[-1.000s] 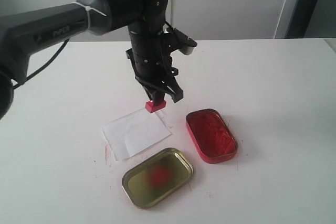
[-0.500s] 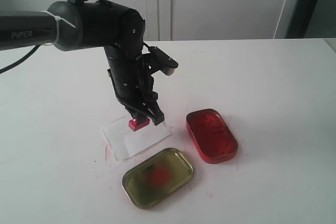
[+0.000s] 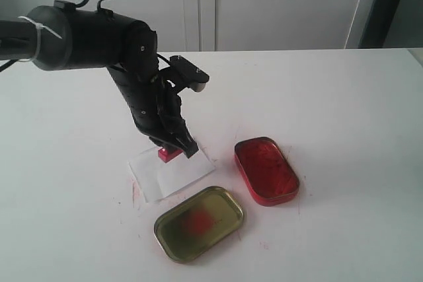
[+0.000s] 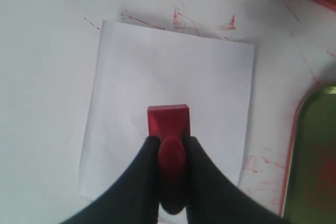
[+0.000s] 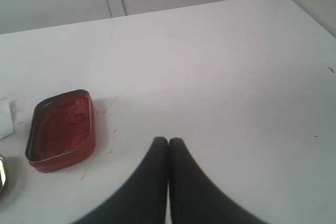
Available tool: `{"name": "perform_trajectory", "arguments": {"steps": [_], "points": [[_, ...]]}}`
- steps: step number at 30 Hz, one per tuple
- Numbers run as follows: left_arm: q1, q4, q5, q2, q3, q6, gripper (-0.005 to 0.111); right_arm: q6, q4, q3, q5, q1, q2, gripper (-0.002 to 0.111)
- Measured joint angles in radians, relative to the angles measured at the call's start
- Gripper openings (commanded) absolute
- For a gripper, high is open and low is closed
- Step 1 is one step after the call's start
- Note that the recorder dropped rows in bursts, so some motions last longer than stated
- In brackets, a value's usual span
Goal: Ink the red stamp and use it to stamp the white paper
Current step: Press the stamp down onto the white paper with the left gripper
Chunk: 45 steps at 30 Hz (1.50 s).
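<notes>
My left gripper (image 3: pixel 177 147) (image 4: pixel 169 141) is shut on the knob of the red stamp (image 3: pixel 168 153) (image 4: pixel 168 120). The stamp's block base is just above the white paper (image 3: pixel 170 172) (image 4: pixel 168 72), near the sheet's far edge in the exterior view. Its underside is hidden. The right gripper (image 5: pixel 168 141) is shut with nothing between its fingers, above bare tabletop to the right of the red ink tin (image 5: pixel 61 128). That arm is out of the exterior view.
The red ink tin (image 3: pixel 266 170) lies open to the right of the paper. Its gold lid (image 3: pixel 199 222) (image 4: pixel 314 156), smeared red inside, lies in front of the paper. Red ink specks mark the white tabletop (image 3: pixel 330 110) around them.
The left arm has carried the stamp leftward and down, from above the paper's far corner to just above the sheet. The right gripper shows no earlier frame.
</notes>
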State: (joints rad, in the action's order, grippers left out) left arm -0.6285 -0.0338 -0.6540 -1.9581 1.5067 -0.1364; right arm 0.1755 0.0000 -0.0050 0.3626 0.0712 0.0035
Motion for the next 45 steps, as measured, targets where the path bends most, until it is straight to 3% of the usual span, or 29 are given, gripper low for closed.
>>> {"name": "perform_trajectory", "arguments": {"steps": [11,45], "points": [[0.000,0.011,0.084,-0.011,-0.035,0.002,0.000,0.000,0.000,0.000,0.000,0.000,0.000,0.000],[0.000,-0.011,0.047,-0.087,-0.021,0.002,0.000,0.000,0.000,0.000,0.000,0.000,0.000,0.000]]}}
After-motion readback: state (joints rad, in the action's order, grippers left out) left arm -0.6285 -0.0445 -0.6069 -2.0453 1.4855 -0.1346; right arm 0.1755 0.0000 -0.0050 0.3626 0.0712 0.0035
